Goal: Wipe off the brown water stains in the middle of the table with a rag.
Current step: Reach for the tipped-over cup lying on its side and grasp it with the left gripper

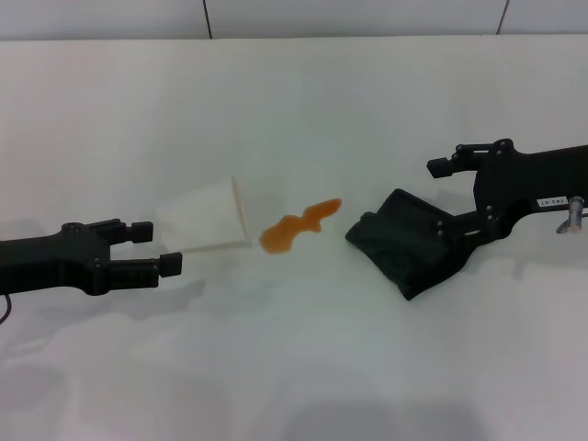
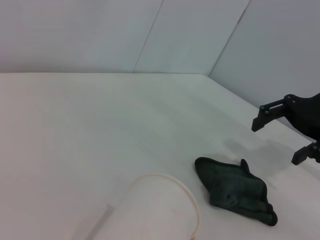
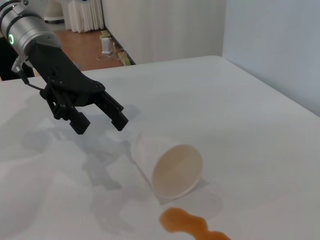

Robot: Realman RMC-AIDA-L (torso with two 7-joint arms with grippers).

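Pooling wavy beside crumpled rag (image 1: pixel 404 246): brown water stains (image 1: pixel 296 229).

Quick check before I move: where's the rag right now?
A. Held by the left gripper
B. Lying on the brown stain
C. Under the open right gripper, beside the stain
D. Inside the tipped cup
C: the rag lies under the open right gripper, clear of the brown water stains.
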